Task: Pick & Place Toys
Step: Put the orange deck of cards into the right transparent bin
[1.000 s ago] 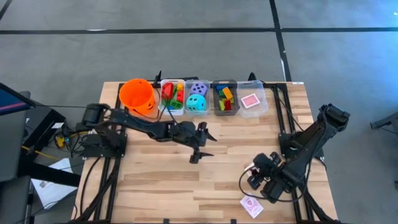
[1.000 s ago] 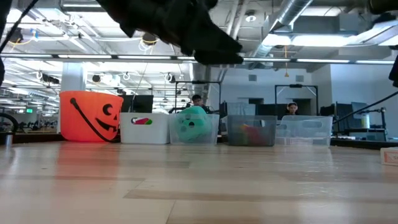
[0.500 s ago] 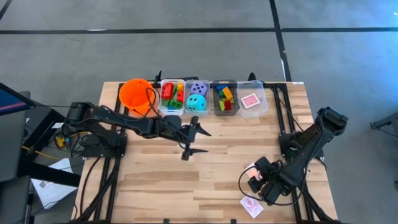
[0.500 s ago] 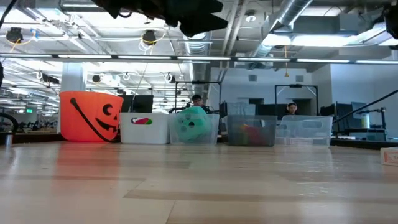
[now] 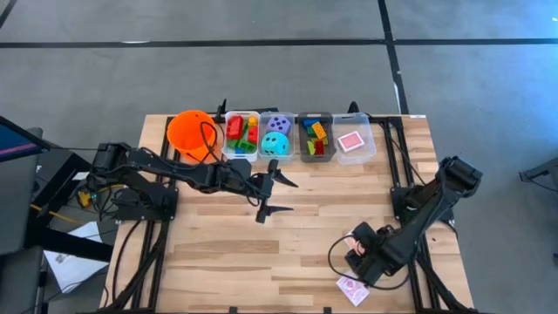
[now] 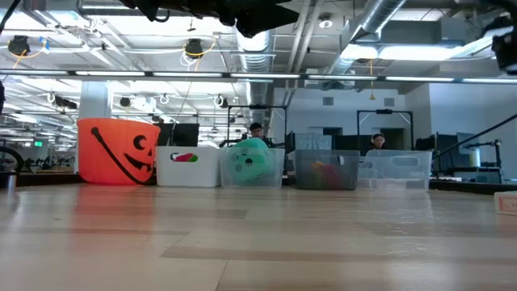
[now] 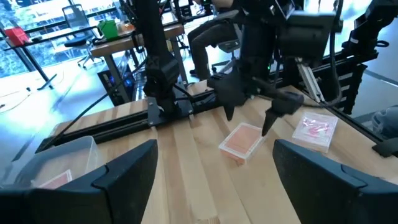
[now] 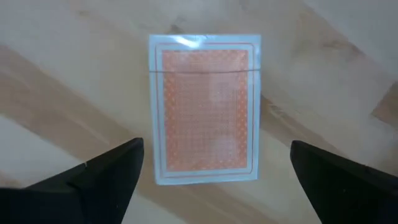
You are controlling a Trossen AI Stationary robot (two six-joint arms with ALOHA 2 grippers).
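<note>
Fingers on the right gripper [image 8: 211, 180] are spread wide, straddling a card pack [image 8: 205, 107] lying flat on the surface [image 5: 218, 253] near its front right corner. I'd drop straight down, stay centred, and pinch the long edges. Left gripper [image 5: 272, 194] hangs open mid-surface, well apart.

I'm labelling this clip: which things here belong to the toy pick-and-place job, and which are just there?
Job:
card deck under the right gripper
second card deck near the table edge
deck in the end bin
bricks
dice
right gripper, fingers open

Just there:
orange bucket
bins
</note>
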